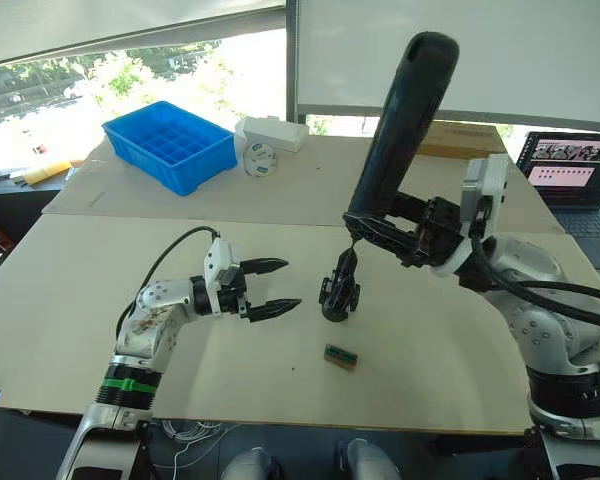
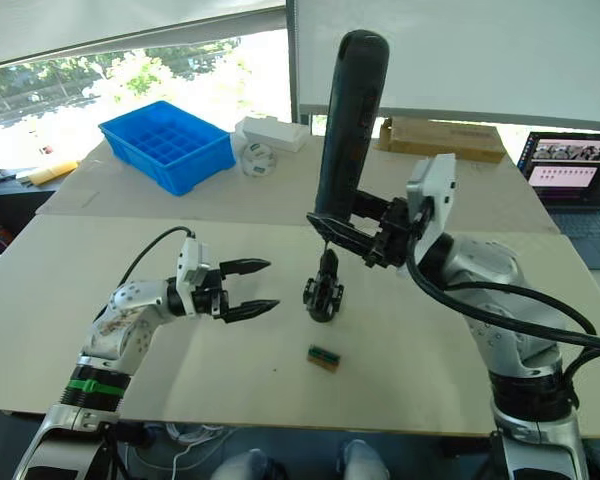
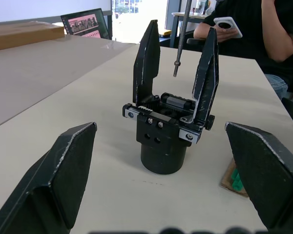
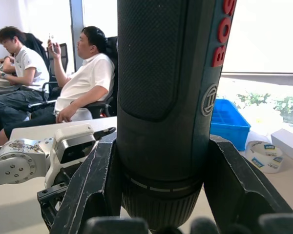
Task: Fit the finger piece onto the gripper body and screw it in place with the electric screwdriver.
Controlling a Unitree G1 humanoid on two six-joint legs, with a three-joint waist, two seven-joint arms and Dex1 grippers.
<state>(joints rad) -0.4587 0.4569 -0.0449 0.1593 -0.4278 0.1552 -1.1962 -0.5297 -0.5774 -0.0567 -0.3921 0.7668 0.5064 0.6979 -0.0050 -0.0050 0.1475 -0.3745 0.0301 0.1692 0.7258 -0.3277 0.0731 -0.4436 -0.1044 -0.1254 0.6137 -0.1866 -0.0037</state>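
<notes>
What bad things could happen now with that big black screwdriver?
Two things could go wrong. The electric screwdriver is tall and tilted in the right claw, with its thin bit hanging above the gripper body, so it might slip off the screw. Also, the left claw is open and apart from the gripper body, so a push from the bit might tip it over or slide it toward the small green block.

Right hand [image 1: 380,228] gripping upright electric screwdriver [image 1: 400,125], bit over gripper body [image 1: 339,292]

Pale tables [image 1: 280,190] under bright windows [image 1: 130,70] with blinds; seated people [image 4: 88,78], perhaps office chairs.
</notes>
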